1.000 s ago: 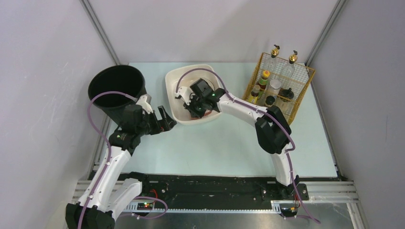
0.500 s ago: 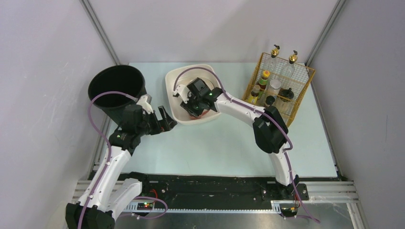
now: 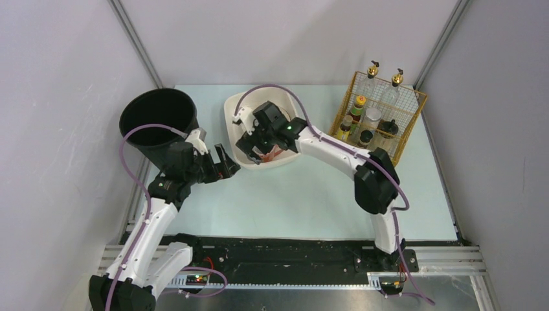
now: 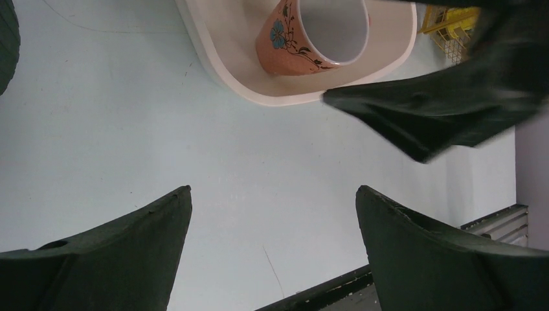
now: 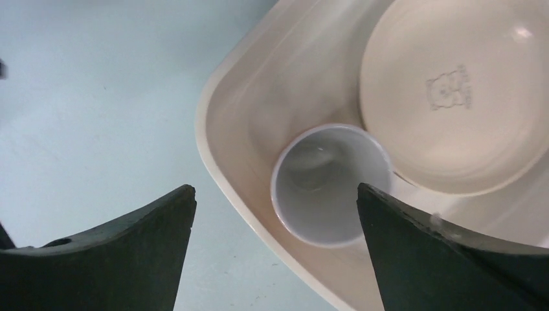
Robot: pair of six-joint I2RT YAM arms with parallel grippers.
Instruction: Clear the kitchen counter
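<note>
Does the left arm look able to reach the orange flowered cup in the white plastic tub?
Probably not. The orange flowered cup sits just inside the white tub, close to the left arm with its jaws open, but the right arm hangs open-jawed directly above it.

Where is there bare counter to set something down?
Free: the wide counter stretch between tub and front rail. Crowded: far left, bin and left gripper; far right, basket of bottles. The tub holds a cup and bowl.
</note>
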